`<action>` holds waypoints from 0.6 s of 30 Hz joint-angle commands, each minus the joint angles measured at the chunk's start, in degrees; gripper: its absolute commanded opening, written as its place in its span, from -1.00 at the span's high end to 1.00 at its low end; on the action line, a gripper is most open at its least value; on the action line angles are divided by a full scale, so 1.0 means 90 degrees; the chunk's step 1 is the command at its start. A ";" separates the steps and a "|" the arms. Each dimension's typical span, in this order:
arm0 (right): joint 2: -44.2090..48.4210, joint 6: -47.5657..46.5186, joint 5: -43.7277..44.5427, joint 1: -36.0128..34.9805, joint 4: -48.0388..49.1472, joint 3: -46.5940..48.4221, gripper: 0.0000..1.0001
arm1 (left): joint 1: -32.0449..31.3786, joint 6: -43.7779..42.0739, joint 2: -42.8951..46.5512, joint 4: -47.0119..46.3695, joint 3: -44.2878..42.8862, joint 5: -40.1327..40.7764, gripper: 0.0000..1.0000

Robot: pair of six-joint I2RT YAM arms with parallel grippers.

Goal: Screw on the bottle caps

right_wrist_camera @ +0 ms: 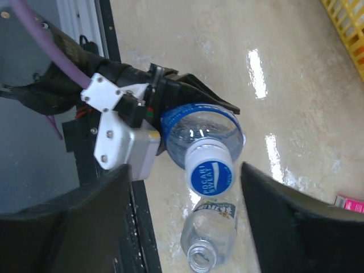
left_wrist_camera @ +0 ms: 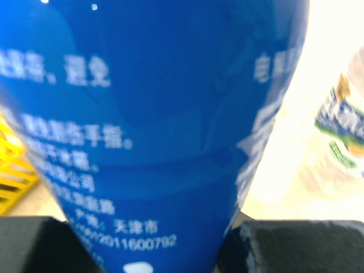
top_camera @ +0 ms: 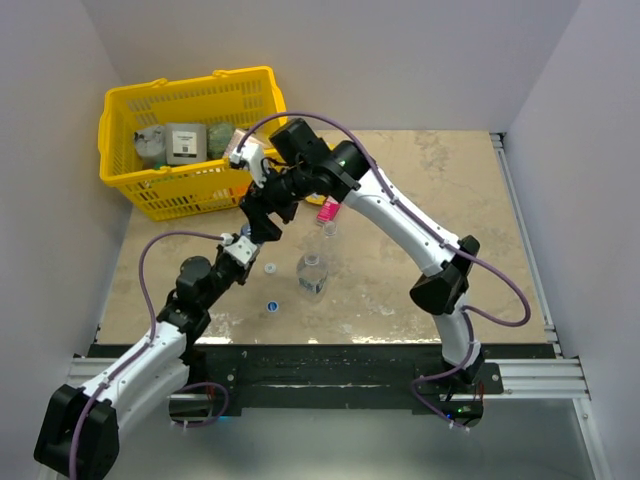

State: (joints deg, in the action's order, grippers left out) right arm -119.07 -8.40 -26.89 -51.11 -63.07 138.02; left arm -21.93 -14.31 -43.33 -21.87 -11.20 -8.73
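Observation:
My left gripper is shut on the dark blue-labelled bottle, which fills the left wrist view. In the right wrist view this bottle carries a cap with a blue top and white side on its neck. My right gripper is open, with its fingers either side of the cap and apart from it. It hovers just above the left gripper in the top view. An open, pale-labelled bottle stands on the table. A whitish cap and a blue cap lie near it.
A yellow basket with several items stands at the back left. A pink packet lies beside another clear bottle behind the standing one. The table's front edge is a black rail.

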 commanded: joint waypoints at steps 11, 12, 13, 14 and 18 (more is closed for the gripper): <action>0.3161 -0.5957 -0.0567 0.0143 0.0856 -0.2902 -0.58 | 0.0279 -0.1603 0.0332 0.1626 -0.0961 -0.2837 1.00; 0.3209 -0.6318 -0.0566 0.0074 0.0652 -0.3010 -0.54 | 0.0279 -0.1672 0.0313 0.1793 -0.1040 -0.3070 1.00; 0.3258 -0.6989 -0.0576 -0.0071 0.0534 -0.3146 -0.52 | 0.0279 -0.1759 0.0293 0.1959 -0.1128 -0.3169 1.00; 0.3268 -0.7276 -0.0586 -0.0121 0.0427 -0.3206 -0.51 | 0.0279 -0.1866 0.0254 0.2212 -0.1273 -0.3257 1.00; 0.3259 -0.8323 -0.0664 -0.0356 -0.0072 -0.3391 -0.43 | 0.0279 -0.1994 0.0196 0.2420 -0.1519 -0.3502 1.00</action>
State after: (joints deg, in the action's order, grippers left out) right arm -88.75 -66.43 -32.05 -53.56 -58.70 109.56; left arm -19.88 -28.67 -41.30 -3.36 -20.88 -34.20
